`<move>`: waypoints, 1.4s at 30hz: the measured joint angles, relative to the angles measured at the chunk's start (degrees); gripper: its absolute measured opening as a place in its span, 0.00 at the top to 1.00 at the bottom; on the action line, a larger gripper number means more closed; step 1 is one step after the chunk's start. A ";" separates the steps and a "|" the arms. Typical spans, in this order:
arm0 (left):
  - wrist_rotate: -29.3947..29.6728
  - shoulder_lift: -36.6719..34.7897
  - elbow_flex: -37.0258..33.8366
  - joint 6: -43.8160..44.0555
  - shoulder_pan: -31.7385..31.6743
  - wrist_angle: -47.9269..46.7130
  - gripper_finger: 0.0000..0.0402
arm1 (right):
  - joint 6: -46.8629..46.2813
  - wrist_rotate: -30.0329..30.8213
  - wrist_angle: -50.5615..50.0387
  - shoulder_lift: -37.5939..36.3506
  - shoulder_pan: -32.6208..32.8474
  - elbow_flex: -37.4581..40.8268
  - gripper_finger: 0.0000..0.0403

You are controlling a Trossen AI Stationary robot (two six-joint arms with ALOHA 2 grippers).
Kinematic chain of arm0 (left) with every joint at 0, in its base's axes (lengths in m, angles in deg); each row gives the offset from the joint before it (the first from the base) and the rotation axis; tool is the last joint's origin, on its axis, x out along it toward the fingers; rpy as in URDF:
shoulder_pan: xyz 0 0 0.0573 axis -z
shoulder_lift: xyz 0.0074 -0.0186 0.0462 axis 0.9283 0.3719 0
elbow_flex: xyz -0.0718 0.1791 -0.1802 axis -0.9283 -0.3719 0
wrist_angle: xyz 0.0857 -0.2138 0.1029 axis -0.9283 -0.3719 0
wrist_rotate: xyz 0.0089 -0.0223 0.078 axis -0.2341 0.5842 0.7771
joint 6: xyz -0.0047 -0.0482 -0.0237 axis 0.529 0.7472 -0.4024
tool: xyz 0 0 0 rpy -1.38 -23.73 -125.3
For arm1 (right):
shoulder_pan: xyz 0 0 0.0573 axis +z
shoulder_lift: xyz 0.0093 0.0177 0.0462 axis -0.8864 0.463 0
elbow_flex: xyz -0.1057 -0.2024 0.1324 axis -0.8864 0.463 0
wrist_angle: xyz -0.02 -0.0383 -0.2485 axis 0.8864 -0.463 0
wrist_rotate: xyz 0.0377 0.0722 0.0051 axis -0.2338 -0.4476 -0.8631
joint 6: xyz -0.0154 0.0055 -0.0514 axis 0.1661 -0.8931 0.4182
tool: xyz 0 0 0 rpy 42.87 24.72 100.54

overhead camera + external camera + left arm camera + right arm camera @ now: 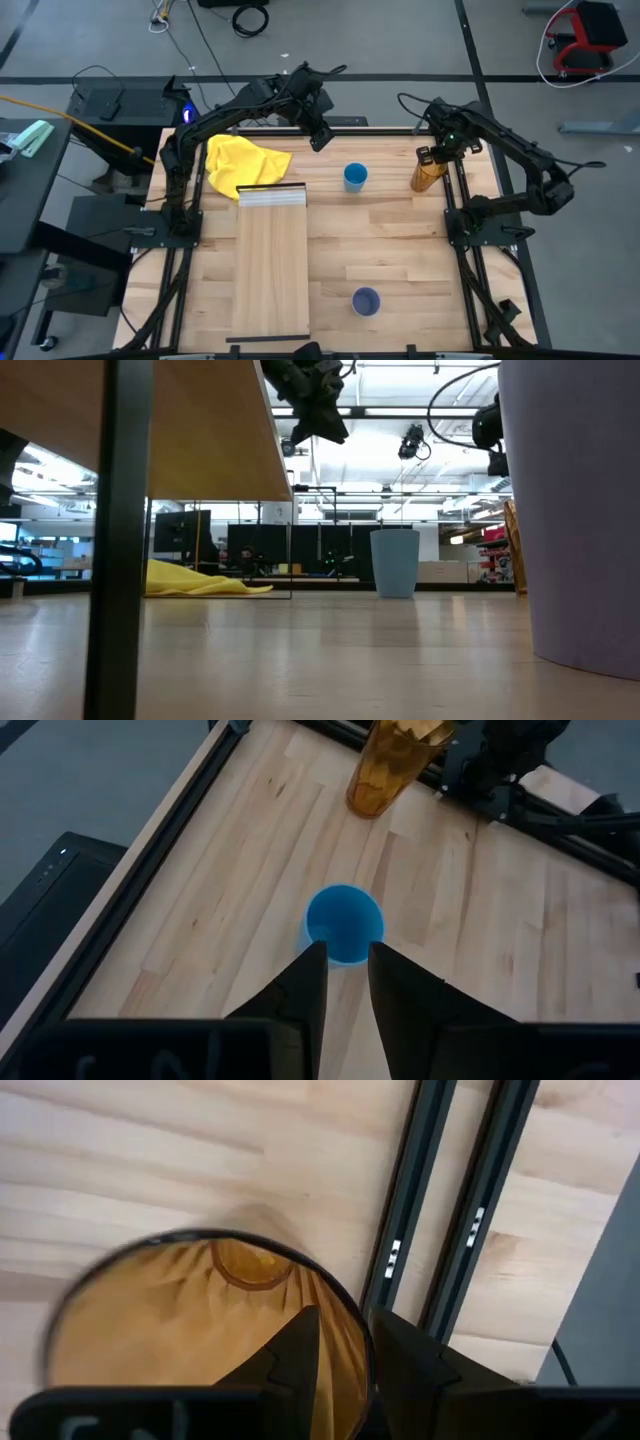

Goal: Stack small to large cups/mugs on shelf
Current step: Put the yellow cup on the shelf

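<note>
A bright blue cup (pixel 355 177) stands upright on its base on the tabletop at the far middle. My left gripper (pixel 320 135) hovers above and just left of it, empty, fingers a little apart (pixel 347 970); the cup shows just beyond them (pixel 345 923). My right gripper (pixel 436 153) is still part open at the amber-brown cup (pixel 428 173) at the far right. A pale lavender-blue cup (pixel 366 301) stands near the front edge. The shelf (pixel 270 270), its ridged white strip (pixel 270 196) at the far end, lies left of centre. My right gripper is at the amber cup's rim (pixel 362 1342) but does not hold it yet, one finger inside the cup and one outside. The fingers come from above, pointing down. The cup stands on the table, not yet held.
A yellow cloth (pixel 245 162) lies crumpled at the far left, beside the shelf's ridged end. Black frame rails (pixel 458 200) run along the table's right edge close to the amber cup. Bare wood (pixel 400 240) spreads between the cups.
</note>
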 joint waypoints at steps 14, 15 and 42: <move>1.87 0.00 -0.02 0.00 0.00 -0.90 0.79 | 0.06 -0.85 2.19 -2.34 0.00 4.53 0.82; 1.87 0.00 -0.02 0.02 0.00 -0.90 0.79 | 0.03 -0.85 2.18 -2.57 0.00 4.04 0.83; 3.30 -2.05 0.01 -1.46 -1.63 -11.54 0.80 | 4.53 -2.60 1.40 -2.03 0.83 -11.97 0.98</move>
